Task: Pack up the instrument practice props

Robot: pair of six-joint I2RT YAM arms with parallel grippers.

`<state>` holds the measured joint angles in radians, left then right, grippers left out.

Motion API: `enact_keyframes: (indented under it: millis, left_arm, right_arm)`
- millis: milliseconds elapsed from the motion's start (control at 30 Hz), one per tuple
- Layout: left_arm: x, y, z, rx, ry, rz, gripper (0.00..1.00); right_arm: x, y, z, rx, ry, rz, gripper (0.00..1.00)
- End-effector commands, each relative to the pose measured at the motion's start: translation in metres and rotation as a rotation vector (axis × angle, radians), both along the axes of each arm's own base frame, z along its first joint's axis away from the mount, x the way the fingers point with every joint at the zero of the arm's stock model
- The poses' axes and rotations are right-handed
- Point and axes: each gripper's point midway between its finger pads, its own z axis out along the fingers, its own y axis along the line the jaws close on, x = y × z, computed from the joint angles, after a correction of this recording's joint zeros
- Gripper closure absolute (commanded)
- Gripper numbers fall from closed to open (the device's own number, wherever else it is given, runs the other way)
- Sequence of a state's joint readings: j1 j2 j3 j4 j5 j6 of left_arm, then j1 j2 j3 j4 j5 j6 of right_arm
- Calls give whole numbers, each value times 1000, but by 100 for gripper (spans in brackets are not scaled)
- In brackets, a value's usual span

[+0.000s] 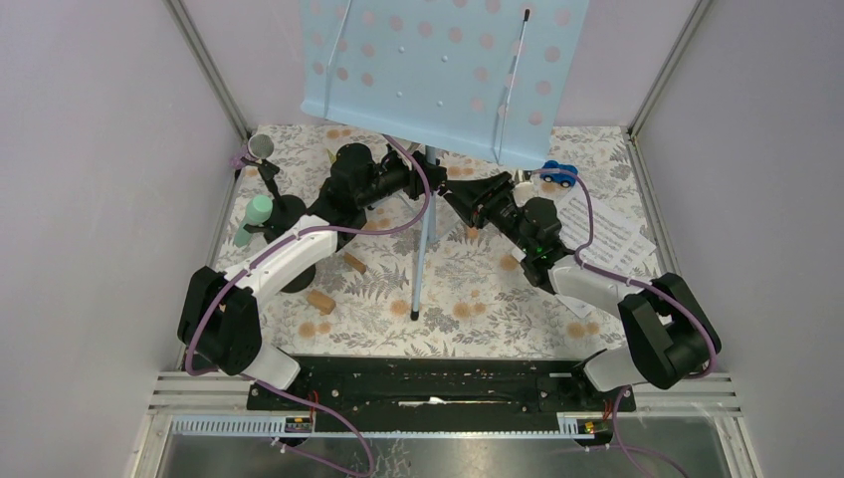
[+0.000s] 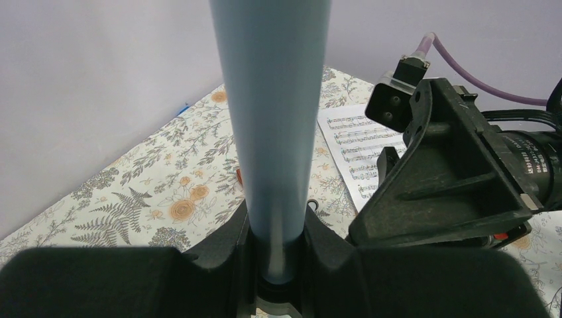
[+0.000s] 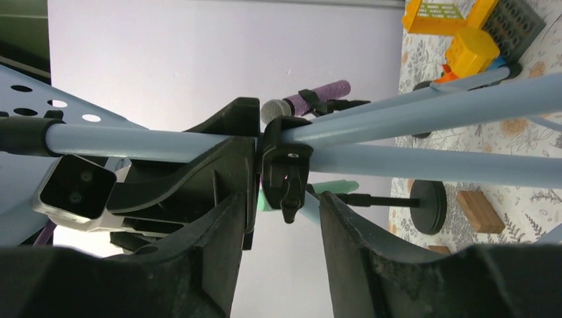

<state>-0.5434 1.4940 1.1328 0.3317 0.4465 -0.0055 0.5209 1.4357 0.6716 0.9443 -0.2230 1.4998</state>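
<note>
Rack (image 1: 448,70) stands at the table's (image 1: 478,299) far middle, its pole (image 2: 275,119) clamped in the left gripper (image 2: 278,228). Right gripper (image 3: 281,205) straddles the black clamp (image 3: 286,169) where the legs meet the pole, jaws parted and not touching it. Recommend the left hold firm while the right closes squarely on the clamp, lest the rack tip.

Smooth, matt-painted music rack (image 2: 275,119)

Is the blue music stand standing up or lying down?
Standing up. Its rack sits high over the table, a leg reaches down to it, and the left gripper clamps the pole.
</note>
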Motion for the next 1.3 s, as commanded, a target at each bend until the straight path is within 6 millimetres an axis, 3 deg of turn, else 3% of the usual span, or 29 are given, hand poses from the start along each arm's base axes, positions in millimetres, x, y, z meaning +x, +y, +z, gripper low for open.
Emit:
enact_keyframes:
  millis: [0, 400, 833, 933, 1100, 1267]
  left_arm:
    - [-9, -7, -20, 14, 125, -39, 100]
    - [-10, -8, -18, 9, 128, -46, 100]
    - [-11, -8, -17, 8, 125, -47, 100]
    - [-11, -7, -15, 6, 121, -45, 100]
    - [-11, -7, -13, 2, 121, -48, 100]
    - [-12, -7, -12, -1, 118, -50, 100]
  right_arm:
    - [12, -5, 23, 17, -61, -72, 50]
    - [17, 5, 22, 13, -66, -44, 69]
    - [11, 15, 25, -49, -138, 6, 99]
    - [11, 21, 32, -192, -266, 14, 100]
    - [1, 41, 36, -581, -560, 15, 100]
    - [-18, 55, 15, -996, -966, 31, 100]
